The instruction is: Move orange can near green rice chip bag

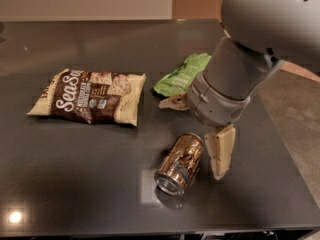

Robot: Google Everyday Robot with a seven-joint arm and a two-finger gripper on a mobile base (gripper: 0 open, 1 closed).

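Open gripper hovering over the orange can on the dark table.

The orange can is lying on its side near the front edge, its silver rim facing the camera, well short of the green rice chip bag, which is sitting behind the arm. The claw is hanging released, grasping nothing. One cream finger is pointing down just beside the can's right side and the other is reaching left. A brown "Sea Salt" bag is resting to the left.
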